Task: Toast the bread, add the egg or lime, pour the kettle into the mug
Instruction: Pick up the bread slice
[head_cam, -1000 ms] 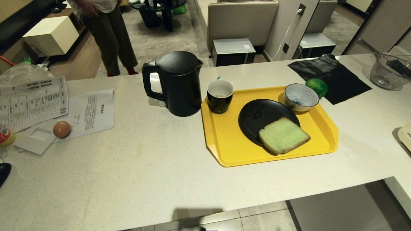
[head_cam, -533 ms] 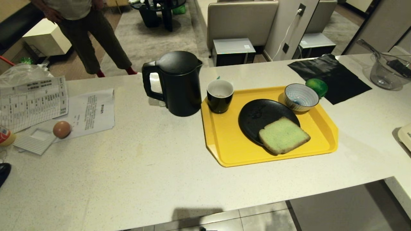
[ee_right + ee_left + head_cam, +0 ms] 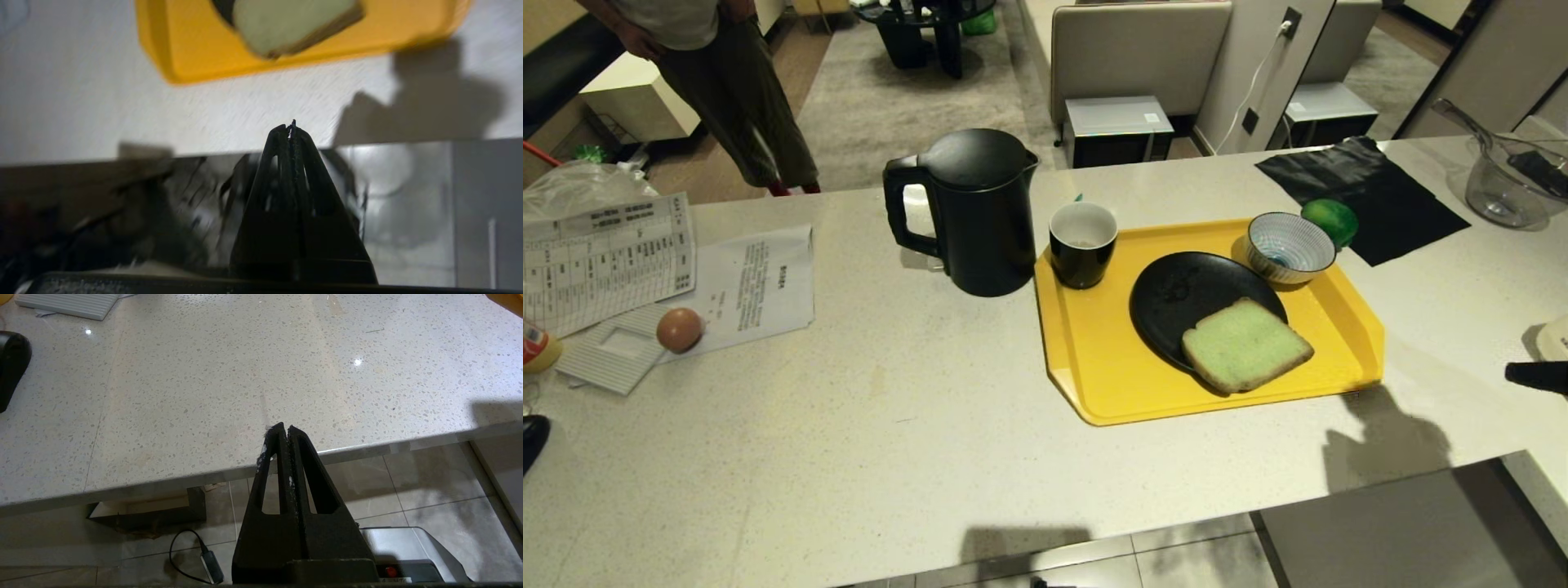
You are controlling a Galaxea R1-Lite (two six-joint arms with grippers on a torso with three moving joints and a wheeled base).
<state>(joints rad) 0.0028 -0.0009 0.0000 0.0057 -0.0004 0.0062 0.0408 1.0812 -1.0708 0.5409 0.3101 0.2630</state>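
Speckled pale stone makes up the desk (image 3: 915, 392), and things are spread across it from left to right. Far left lie printed papers (image 3: 613, 253) with the egg (image 3: 679, 329) resting on their edge, well apart from everything else, so it would need a long reach. A person (image 3: 719, 82) stands on the floor beyond that end.

Near the middle stands the kettle (image 3: 976, 212), upright, lid on, its handle turned left and its spout toward the mug (image 3: 1082, 243). The mug sits just beside it on the far-left corner of the yellow tray (image 3: 1111, 376), open side up, which looks handy for a short pour.

On the tray a black plate (image 3: 1176, 298) carries the bread (image 3: 1245, 345), lying flat and overhanging the plate's near rim; it is not yet toasted, by the look of it. At the tray's far right corner is a striped bowl (image 3: 1289, 247), empty, likely meant for the egg or lime. The lime (image 3: 1330, 220) sits just behind it, off the tray, on a black cloth (image 3: 1372, 196). A glass bowl (image 3: 1507, 184) stands far right.

The left tool (image 3: 284, 430) hangs above the desk's front edge, tips pressed together, holding nothing. The right tool (image 3: 291, 126) is at the right edge, tips likewise together and empty, pointing toward the bread, probably the first thing to fetch.
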